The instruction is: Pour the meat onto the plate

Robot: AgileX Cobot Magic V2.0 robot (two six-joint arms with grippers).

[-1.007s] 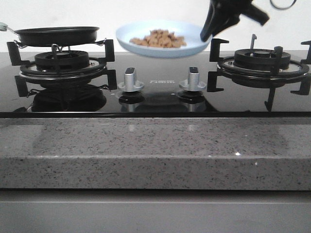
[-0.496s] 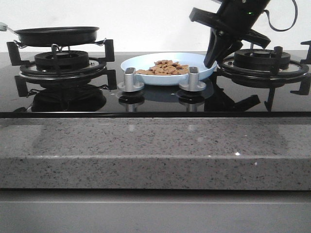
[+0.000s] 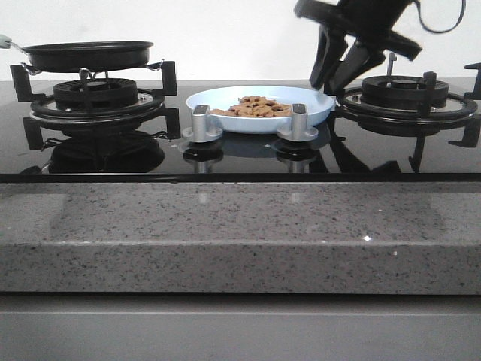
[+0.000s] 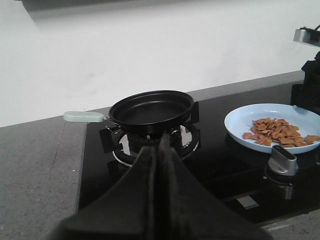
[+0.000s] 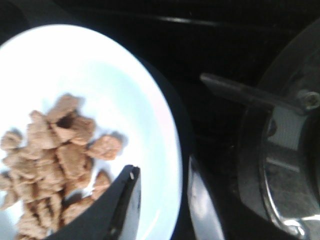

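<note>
Your right claw (image 3: 336,71) hangs from an arm reaching in from the upper right, tilted down and to the left, its two fingers (image 5: 125,207) spread apart and gripping nothing. Your left claw (image 4: 161,167) points forward, its fingers pressed together, empty.

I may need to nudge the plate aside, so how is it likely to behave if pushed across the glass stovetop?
The plate looks smooth and rigid, and it sits flat on glossy black glass, so it would probably slide easily rather than tip. The meat is a loose heap of small pieces, so a sharp shove might scatter some toward the low rim.
</note>
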